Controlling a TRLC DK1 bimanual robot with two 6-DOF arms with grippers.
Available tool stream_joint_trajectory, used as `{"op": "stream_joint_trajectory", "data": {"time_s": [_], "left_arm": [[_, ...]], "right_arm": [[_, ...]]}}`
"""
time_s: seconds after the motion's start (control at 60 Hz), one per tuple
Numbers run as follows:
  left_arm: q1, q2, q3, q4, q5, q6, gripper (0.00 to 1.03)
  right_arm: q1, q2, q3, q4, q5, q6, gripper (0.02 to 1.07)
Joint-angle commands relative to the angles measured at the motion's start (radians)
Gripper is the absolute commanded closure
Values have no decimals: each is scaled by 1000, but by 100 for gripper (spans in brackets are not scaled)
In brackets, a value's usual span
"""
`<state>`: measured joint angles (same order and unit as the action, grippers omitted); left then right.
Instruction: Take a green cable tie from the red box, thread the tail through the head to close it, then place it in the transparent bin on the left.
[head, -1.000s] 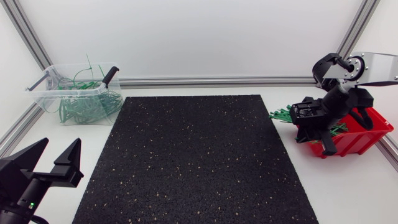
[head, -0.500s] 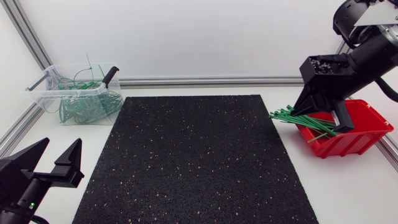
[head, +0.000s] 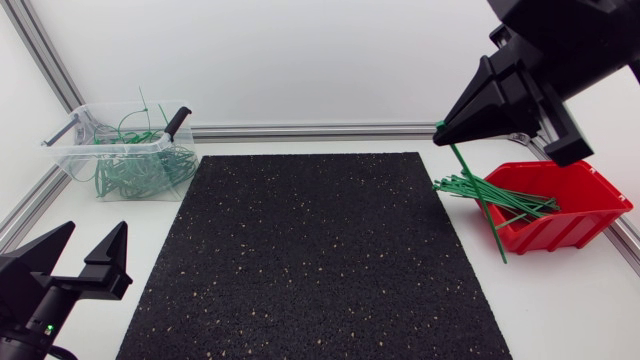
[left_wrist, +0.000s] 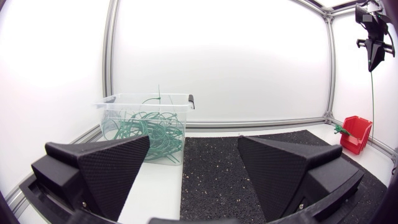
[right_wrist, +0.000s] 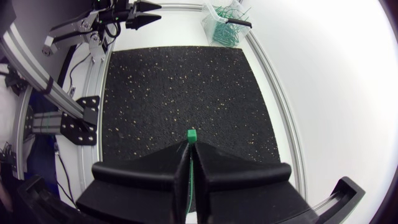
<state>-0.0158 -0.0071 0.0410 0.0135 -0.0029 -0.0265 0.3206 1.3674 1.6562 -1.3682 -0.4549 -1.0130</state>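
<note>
Hanging from the right gripper (head: 441, 128), jaws pinched at its head above the right edge of the table (head: 570, 300), the cable tie (head: 478, 200) looks light, springy and slick, best caught low on its tail by the wide-open left gripper (head: 96, 236).

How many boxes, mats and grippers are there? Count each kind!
Boxes: 2 (red box, transparent bin)
Mats: 1 (black mat)
Grippers: 2 (left gripper open, right gripper shut on a green cable tie)
Total: 5
</note>
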Motion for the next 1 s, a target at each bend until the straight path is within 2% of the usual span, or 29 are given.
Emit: {"op": "stream_joint_trajectory", "data": {"time_s": [0.0,0.133,0.333,0.533,0.717,0.983], "left_arm": [[8,-8,-13,14,7,-6,4],[4,-8,2,11,7,10,7],[-6,2,34,2,7,27,8],[-6,53,76,-17,9,33,12],[-10,105,122,-44,11,33,12],[-72,210,234,-141,14,14,12]], "right_arm": [[34,33,42,-32,-25,134,101],[55,53,50,-32,-133,280,101],[75,71,54,-46,-303,398,101],[103,71,34,-34,-400,462,101],[110,68,-7,40,-459,557,101],[117,67,-78,133,-531,611,101]]}}
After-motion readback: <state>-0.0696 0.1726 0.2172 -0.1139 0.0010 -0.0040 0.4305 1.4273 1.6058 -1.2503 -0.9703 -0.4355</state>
